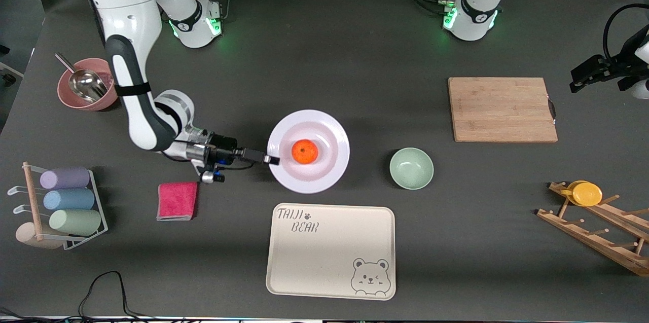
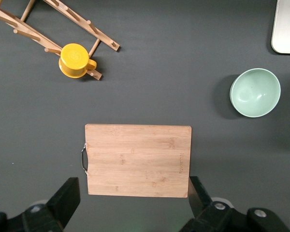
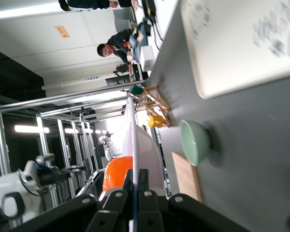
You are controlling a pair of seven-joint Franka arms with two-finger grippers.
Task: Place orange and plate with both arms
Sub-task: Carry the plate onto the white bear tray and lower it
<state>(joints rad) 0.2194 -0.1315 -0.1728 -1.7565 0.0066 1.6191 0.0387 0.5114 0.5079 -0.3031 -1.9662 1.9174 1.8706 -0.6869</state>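
The pale lavender-white plate is at the table's middle with the orange in its centre. My right gripper is shut on the plate's rim at the side toward the right arm's end. In the right wrist view the plate shows edge-on between my shut fingers, with the orange just past them. My left gripper hangs open and empty in the air by the cutting board's end. Its open fingers frame the board's edge in the left wrist view.
A wooden cutting board lies toward the left arm's end. A mint-green bowl stands beside the plate. A beige bear tray lies nearer the camera. A wooden rack with a yellow cup, a red cloth, a cup rack and a pink bowl with a scoop stand around.
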